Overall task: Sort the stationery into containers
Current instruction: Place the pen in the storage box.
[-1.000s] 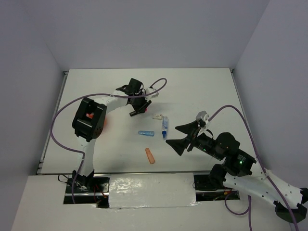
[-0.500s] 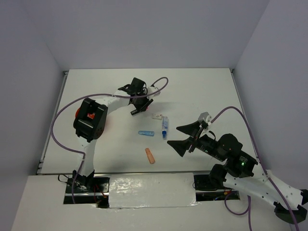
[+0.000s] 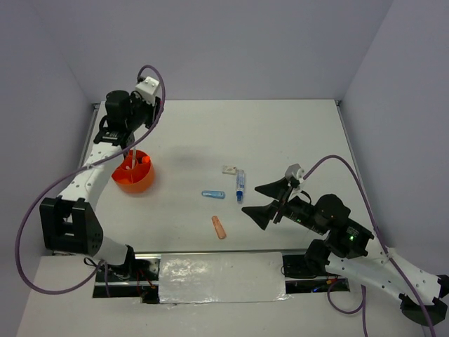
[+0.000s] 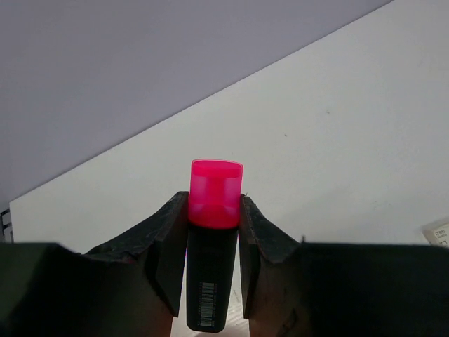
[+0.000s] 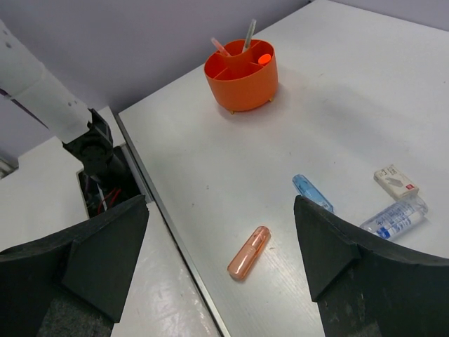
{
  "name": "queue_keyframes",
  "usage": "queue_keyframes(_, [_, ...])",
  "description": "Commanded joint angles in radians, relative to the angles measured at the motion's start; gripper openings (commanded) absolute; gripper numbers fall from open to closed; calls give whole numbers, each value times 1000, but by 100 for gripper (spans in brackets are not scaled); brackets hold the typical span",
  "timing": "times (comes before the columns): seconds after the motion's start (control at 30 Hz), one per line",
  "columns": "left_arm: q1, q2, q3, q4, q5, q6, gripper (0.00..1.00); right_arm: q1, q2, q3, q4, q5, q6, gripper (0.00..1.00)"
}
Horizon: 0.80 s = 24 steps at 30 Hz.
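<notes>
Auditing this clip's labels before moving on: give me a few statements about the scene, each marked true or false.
The left end effector grips a pink-capped highlighter. True.
The right end effector holds the eraser. False: it is open and empty; the eraser lies on the table.
The orange tub is empty. False: pens stand in it.
A blue tube and a clear bottle lie on the table. True.
</notes>
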<state>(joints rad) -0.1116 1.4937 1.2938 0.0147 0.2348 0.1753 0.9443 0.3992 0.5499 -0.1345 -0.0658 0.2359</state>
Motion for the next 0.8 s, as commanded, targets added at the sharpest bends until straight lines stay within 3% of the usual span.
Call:
queue_keyframes(0.0, [44,-39,-150,138,83,-49,0,-4,6,10,39,-25,-14,91])
queue_keyframes(0.2, [69,-26,-165,186,104,-83,0,-4,-8,13,29,-28,-17,91])
queue_keyframes(0.43, [90,-49,-310,332,-29,-137,0,-3,-25,13,16,-29,-20,91])
queue_keyframes(0.77, [107,-15,-347,337,-109,-126,0,-4,-22,13,9,-29,-26,91])
